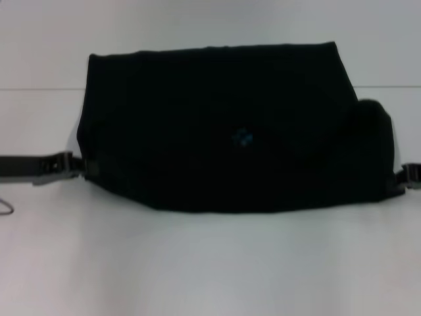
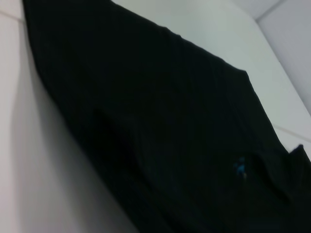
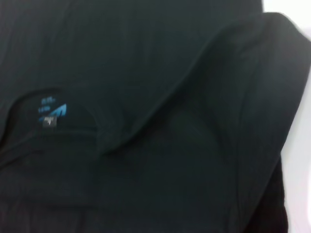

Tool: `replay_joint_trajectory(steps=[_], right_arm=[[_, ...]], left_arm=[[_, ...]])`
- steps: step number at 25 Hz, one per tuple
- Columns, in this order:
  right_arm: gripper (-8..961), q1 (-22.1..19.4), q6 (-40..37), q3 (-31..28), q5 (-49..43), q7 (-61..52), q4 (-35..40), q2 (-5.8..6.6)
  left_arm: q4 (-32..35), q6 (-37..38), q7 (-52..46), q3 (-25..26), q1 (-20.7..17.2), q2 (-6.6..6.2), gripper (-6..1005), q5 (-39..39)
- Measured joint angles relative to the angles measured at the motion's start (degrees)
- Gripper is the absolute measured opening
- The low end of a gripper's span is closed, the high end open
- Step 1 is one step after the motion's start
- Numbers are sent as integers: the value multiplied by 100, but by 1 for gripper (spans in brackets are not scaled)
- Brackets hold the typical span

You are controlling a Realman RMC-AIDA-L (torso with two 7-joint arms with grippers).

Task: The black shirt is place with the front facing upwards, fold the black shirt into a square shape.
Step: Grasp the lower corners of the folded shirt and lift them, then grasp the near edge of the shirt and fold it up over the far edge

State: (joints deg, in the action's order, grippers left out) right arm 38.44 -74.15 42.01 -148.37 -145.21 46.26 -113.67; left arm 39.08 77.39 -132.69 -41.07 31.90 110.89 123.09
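Observation:
The black shirt (image 1: pixel 197 112) lies in a wide folded shape across the middle of the white table (image 1: pixel 210 263). Its small blue neck label (image 1: pixel 242 137) faces up near the centre, and small lettering shows. The cloth humps up at the shirt's right end (image 1: pixel 370 131). My left gripper (image 1: pixel 77 168) holds the shirt's left edge above the table. My right gripper (image 1: pixel 402 178) is at the right edge, partly cut off by the picture's edge. The left wrist view shows the shirt (image 2: pixel 160 121) and label (image 2: pixel 240 167). The right wrist view is filled by the shirt (image 3: pixel 160 145), with its collar and label (image 3: pixel 52 110).
White tabletop surrounds the shirt in front and behind. A seam line (image 1: pixel 39 89) runs across the table behind the shirt. A thin grey wire loop (image 1: pixel 5 207) lies at the far left edge.

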Motion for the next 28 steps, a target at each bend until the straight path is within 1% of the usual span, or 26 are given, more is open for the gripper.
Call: replay_joint_trajectory(steps=[2,5,10,12,13,14,17,19,21,23,26,28], right_arm=[[42,-209,-451,-27,2,0,356,-37],[42,-482,-1078,-62,7,12,700,-66],[43,-848,-2008,-58,-2,106,996,-81],[43,-998,-2310,-61,0,174,1130,-113],[43,-1134,-2618,-61,2,296,1236,-160],[43,-1134,-2618,-61,2,296,1236,-160],[43,-1288,-2837,-97,-23,497,1289,-205],[43,-1353,-2862,-276,45,660,1265,-207],[43,-1329,-2868,-629,265,851,1109,-156],[44,-1227,-2867,-1015,649,1032,858,-38],[44,-1038,-2690,-1342,1266,1150,475,155],[44,-892,-2390,-1399,1565,1152,248,248]], left_arm=[[33,386,-1,22,-31,-86,60,128],[181,964,-33,33,-110,-145,60,358],[458,1787,-5,39,-320,-143,60,521],[558,2036,-3,45,-393,-128,60,620],[665,2292,1,52,-483,-118,60,746],[665,2292,1,52,-483,-118,60,746],[732,2619,65,158,-589,-112,60,827],[726,2803,189,379,-633,-111,60,830],[700,2967,322,705,-633,-133,60,811],[689,2973,351,984,-560,-151,61,791],[679,2730,266,1364,-344,-139,61,783],[678,2345,82,1580,-147,-92,61,781]])
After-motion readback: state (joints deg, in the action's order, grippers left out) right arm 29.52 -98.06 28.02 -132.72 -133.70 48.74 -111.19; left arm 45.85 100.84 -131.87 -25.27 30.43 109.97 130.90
